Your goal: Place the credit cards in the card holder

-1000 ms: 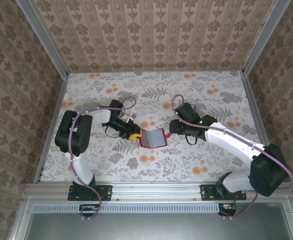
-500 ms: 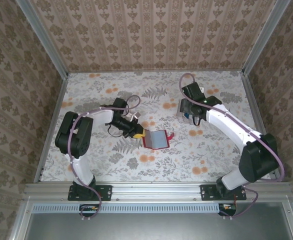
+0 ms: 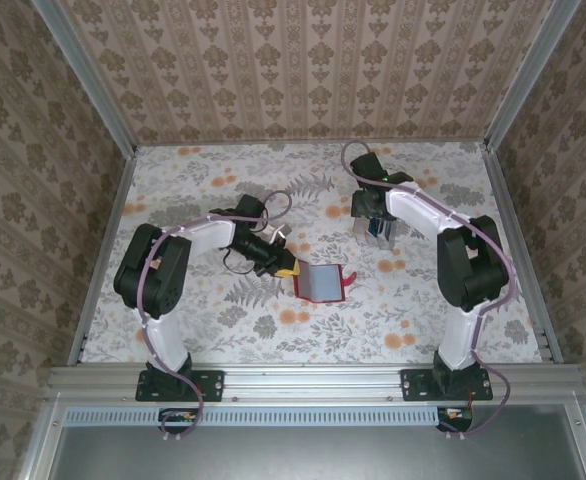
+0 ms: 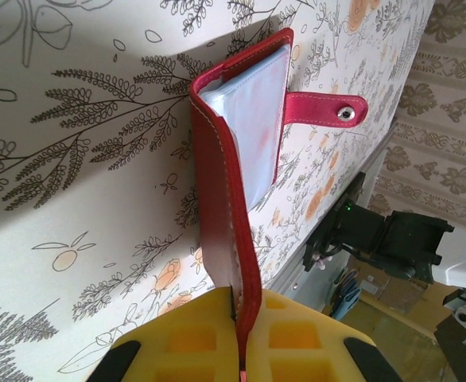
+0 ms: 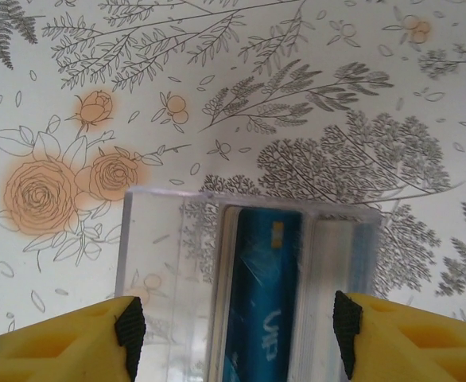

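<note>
left gripper point(image 4: 241, 334): was clamped on the edge of one red cover, holding the wallet open.
card holder point(image 3: 321, 283): lay mid-bench point(image 3: 223, 320), greyish pockets facing up, snap tab to the right.
clear box point(image 5: 165, 239): sat well apart from the holder, further right and back.
credit cards point(image 5: 261, 294): blue, inside the box.
right gripper point(image 5: 238, 338): fingers were apart, hovering over the box.
step in hand: likely picking a card; best to descend centred, pinch one card by its edges and lift straight so the box stays put.
</note>
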